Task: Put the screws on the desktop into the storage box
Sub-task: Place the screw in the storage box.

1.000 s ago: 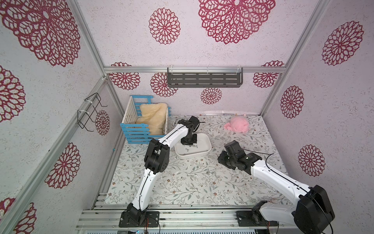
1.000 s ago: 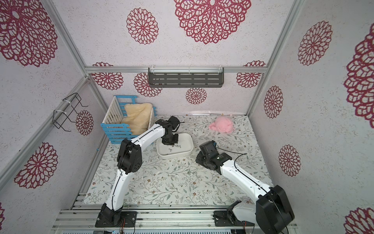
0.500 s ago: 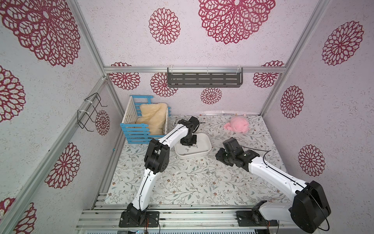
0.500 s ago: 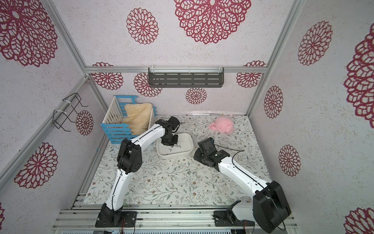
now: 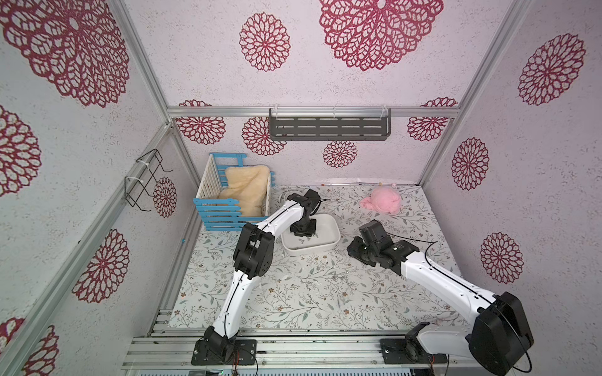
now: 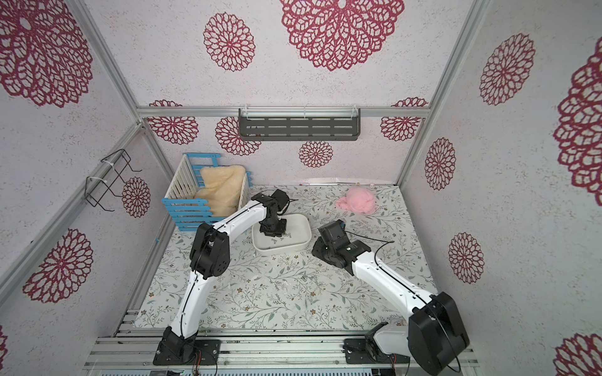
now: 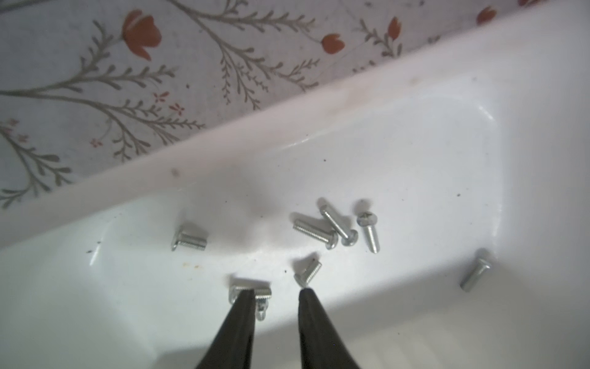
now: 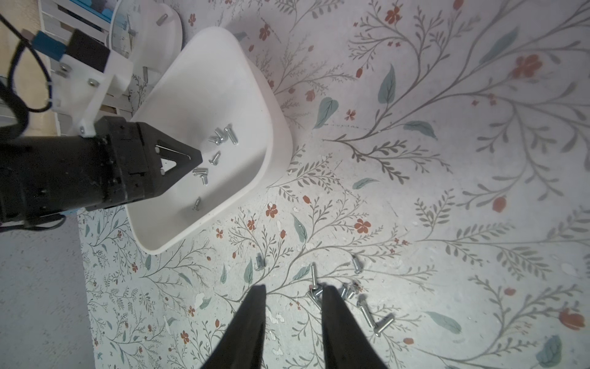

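The white storage box (image 5: 306, 254) (image 6: 280, 249) stands on the flowered desktop (image 5: 293, 293). My left gripper (image 7: 276, 290) (image 5: 303, 232) reaches down into the box, open, with an empty gap between its fingers. One screw (image 7: 250, 290) lies on the box floor under one fingertip. Several more screws (image 7: 338, 228) (image 8: 220, 137) lie loose in the box. My right gripper (image 8: 293, 287) (image 5: 355, 254) hovers open over the desktop to the right of the box, holding nothing. A cluster of several screws (image 8: 346, 290) lies on the desktop beside one of its fingers (image 8: 338, 319).
A blue-and-white crate (image 5: 234, 198) with cream fleece stands at the back left. A round white clock (image 8: 147, 35) lies behind the box. A pink cloth (image 5: 382, 200) lies at the back right. A grey shelf (image 5: 329, 128) hangs on the rear wall.
My right arm has hardly moved. The left arm has stayed over the box.
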`<state>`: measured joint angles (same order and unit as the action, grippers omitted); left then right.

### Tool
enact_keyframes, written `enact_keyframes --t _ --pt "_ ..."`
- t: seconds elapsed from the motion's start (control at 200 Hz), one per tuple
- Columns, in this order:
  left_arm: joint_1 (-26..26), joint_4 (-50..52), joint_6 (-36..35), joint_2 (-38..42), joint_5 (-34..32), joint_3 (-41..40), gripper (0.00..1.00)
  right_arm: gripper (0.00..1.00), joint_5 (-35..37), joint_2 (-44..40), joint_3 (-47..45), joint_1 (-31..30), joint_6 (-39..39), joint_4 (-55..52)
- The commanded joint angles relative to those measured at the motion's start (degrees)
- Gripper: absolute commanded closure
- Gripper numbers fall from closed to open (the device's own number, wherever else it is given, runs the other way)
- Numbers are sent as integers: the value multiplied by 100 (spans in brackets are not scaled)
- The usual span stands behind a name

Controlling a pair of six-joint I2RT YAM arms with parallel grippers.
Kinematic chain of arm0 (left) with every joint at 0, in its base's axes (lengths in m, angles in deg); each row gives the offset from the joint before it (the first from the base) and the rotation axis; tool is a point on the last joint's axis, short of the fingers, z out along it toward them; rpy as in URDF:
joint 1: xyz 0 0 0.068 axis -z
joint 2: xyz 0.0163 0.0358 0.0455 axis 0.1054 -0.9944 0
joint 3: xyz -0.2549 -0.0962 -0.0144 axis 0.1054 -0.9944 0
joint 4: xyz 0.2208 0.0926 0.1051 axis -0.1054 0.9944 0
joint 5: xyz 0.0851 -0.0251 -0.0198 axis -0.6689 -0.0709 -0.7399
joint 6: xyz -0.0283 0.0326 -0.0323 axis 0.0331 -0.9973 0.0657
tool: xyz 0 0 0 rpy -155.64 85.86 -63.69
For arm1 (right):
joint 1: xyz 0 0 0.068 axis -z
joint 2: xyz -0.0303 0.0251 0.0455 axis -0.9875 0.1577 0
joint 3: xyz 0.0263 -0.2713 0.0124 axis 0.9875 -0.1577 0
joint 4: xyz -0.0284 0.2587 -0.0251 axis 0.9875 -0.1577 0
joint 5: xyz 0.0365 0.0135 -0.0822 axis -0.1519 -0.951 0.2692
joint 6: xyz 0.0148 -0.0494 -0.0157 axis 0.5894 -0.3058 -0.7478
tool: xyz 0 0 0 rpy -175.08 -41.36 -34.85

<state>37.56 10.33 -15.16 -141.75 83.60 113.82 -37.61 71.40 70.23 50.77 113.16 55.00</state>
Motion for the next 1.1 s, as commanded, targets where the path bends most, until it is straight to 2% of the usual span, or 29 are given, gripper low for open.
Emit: enact_keyframes --t 0.0,0.27,0.39,0.655,0.84,1.091 --pt "-31 52 -3 95 -131 -80 69 66 92 -227 80 -14 -59 -16" --pt "13 62 -52 1203 -279 96 67 66 10 -190 79 -23 -41 65" --pt "24 51 -13 1885 -345 -117 67 66 0 -145 78 -89 9 92" --pt "-28 36 186 3730 -852 -1644 67 66 -39 425 128 -650 170 315" --pt "-171 -56 424 4813 -1087 -2815 63 64 -75 1034 307 -1015 142 376" --pt "-349 -123 607 5580 -1036 -3779 59 62 219 1467 511 -1212 209 -52"
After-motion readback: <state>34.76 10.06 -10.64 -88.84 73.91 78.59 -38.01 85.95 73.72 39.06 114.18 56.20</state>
